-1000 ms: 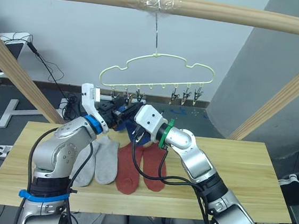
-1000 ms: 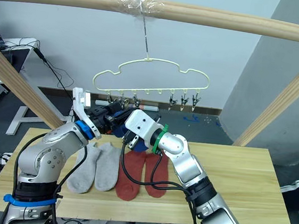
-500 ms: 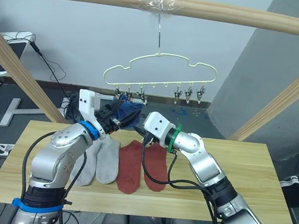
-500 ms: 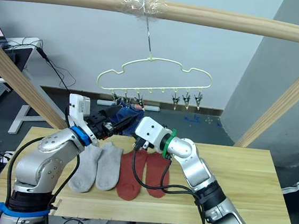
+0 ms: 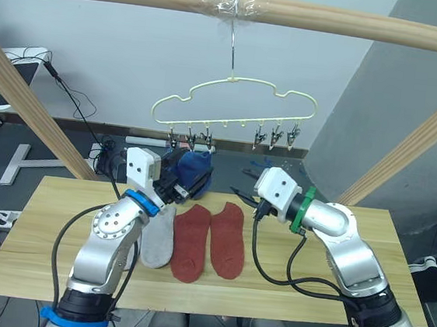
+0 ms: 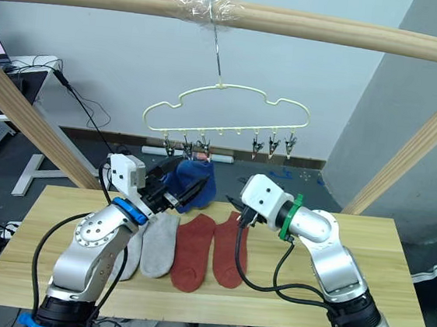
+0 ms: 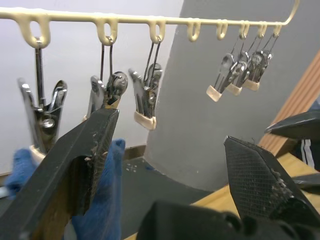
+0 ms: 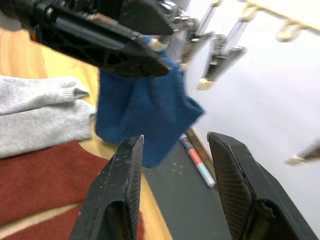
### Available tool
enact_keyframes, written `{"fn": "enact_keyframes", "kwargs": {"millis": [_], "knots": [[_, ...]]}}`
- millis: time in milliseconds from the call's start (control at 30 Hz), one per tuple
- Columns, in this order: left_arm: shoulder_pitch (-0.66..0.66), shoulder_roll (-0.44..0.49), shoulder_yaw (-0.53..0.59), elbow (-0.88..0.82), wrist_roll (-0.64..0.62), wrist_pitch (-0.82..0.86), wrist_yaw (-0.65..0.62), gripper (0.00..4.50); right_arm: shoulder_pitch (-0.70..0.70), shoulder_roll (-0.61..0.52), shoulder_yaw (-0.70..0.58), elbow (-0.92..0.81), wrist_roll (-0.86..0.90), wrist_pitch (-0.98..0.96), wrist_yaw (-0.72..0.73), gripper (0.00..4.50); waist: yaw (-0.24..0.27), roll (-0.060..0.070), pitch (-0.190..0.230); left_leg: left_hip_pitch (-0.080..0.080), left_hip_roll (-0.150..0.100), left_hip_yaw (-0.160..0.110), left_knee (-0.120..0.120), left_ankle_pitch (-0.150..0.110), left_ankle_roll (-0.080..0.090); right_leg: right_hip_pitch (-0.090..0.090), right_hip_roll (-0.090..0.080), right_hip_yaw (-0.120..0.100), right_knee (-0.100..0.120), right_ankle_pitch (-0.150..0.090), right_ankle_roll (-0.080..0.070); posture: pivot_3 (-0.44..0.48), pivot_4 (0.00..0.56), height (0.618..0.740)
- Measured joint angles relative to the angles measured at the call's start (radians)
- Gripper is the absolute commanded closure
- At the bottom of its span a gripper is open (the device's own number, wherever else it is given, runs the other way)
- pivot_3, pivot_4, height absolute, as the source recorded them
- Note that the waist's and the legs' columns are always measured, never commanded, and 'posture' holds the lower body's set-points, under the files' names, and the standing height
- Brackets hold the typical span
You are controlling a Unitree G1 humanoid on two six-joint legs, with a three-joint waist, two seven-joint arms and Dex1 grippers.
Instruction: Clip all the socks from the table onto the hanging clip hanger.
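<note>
— Where the wooden pole frame [image 5: 220, 1] spans the top, what lies below it?
— A long tabletop [image 5: 396, 260] of pale planks. Four socks lie flat on it side by side: two grey socks [image 6: 159, 242] toward the robot's left, two red socks [image 5: 210, 241] next to them.

— And the hanger?
— The hanger [image 5: 233, 102] hangs by its hook from the taped middle of the pole, above the tabletop's far edge. A row of small metal clips [image 7: 145, 100] dangles from its lower bar, three grouped toward the left and three toward the right.

— Where are the blue socks?
— A blue sock [image 6: 193, 183] hangs from the left group of clips, above the far edge. Whether both blue socks are bunched there cannot be told.

— What are the arms doing?
— The left tool [image 7: 165, 165] sits raised just beside the blue sock, under the left clips, its fingers spread with nothing between them. The right tool [image 8: 175, 190] is raised to the right of the blue sock, apart from it, over the far end of the red socks; its fingers are likewise spread and hold nothing.
</note>
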Motion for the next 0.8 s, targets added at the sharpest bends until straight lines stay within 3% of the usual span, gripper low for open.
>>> {"fn": "enact_keyframes", "kwargs": {"millis": [167, 400, 800], "knots": [[-0.016, -0.041, -0.038, 0.018, 0.045, -0.006, 0.039, 2.66, 0.000, -0.005, -0.017, -0.034, 0.030, 0.054, 0.002, 2.35, -0.003, 0.000, 0.000, 0.000, 0.000, 0.000, 0.000, 0.000, 0.000, 0.000, 0.000, 0.000, 0.000, 0.000, -0.001, -0.051, 0.182, 0.705], [-0.062, -0.102, -0.046, 0.095, 0.137, -0.048, 0.141, 2.66, -0.009, -0.027, -0.041, -0.085, 0.066, 0.115, 0.008, 2.35, -0.011, 0.000, 0.000, 0.000, 0.000, 0.000, 0.000, 0.000, 0.000, 0.000, 0.000, 0.000, 0.000, 0.001, -0.002, -0.077, 0.184, 0.705], [-0.089, -0.183, -0.037, 0.156, 0.185, -0.088, 0.251, 2.66, -0.024, -0.067, -0.072, -0.096, 0.108, 0.162, 0.006, 2.35, -0.027, 0.000, 0.000, 0.000, 0.000, 0.000, 0.000, 0.000, 0.000, 0.000, 0.000, 0.001, 0.000, 0.001, -0.001, -0.106, 0.180, 0.705]]}}
